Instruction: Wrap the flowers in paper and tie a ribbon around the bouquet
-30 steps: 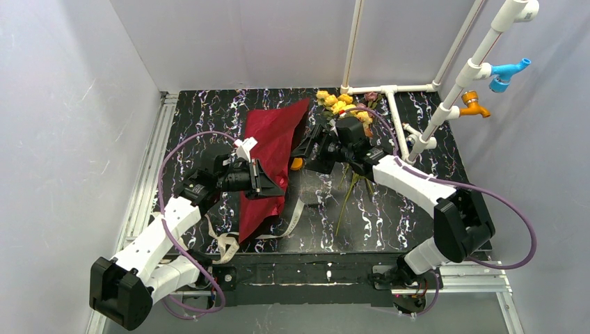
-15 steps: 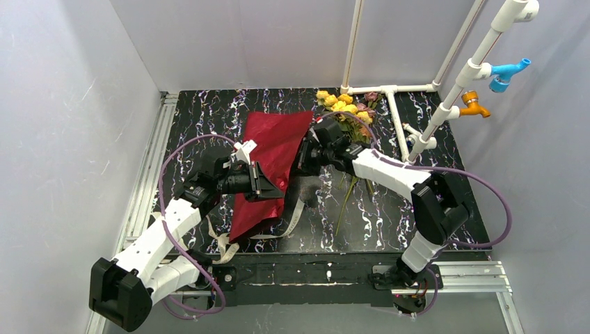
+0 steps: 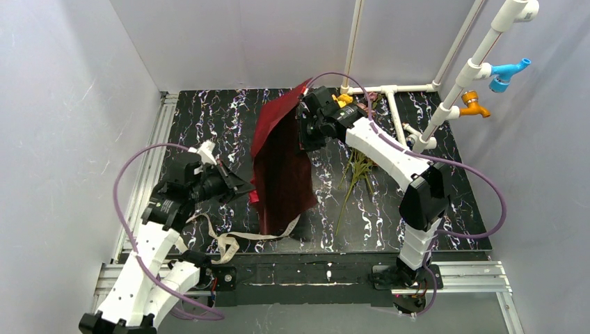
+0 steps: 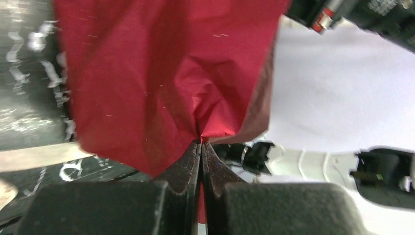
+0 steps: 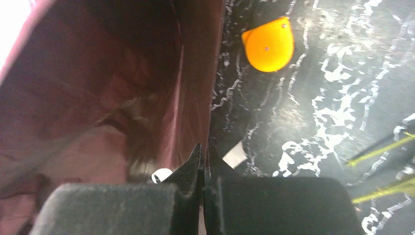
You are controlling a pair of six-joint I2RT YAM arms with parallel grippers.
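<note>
Paper (image 3: 282,174) is tented up over the middle of the table (image 3: 209,115). It's thin and crinkly, so I'd guess it weighs nothing, flops around and tears easily, and pinching edges or corners looks right. Left gripper (image 4: 201,144) is clamped fully shut on its 8 o'clock edge, and right gripper (image 5: 203,152) is closed tight on the 1 o'clock corner. Flowers (image 3: 356,167) lie at the paper's 3 o'clock, ribbon (image 3: 236,239) at 7 o'clock. No brands or readable writing anywhere.

Before you, the paper (image 3: 282,167) hangs over mid-tabletop (image 3: 209,111). The flowers (image 3: 357,167) lie on the tabletop to its right, the ribbon (image 3: 229,240) trails near the front edge, left, and a wedge (image 5: 268,45) lies near the paper.
</note>
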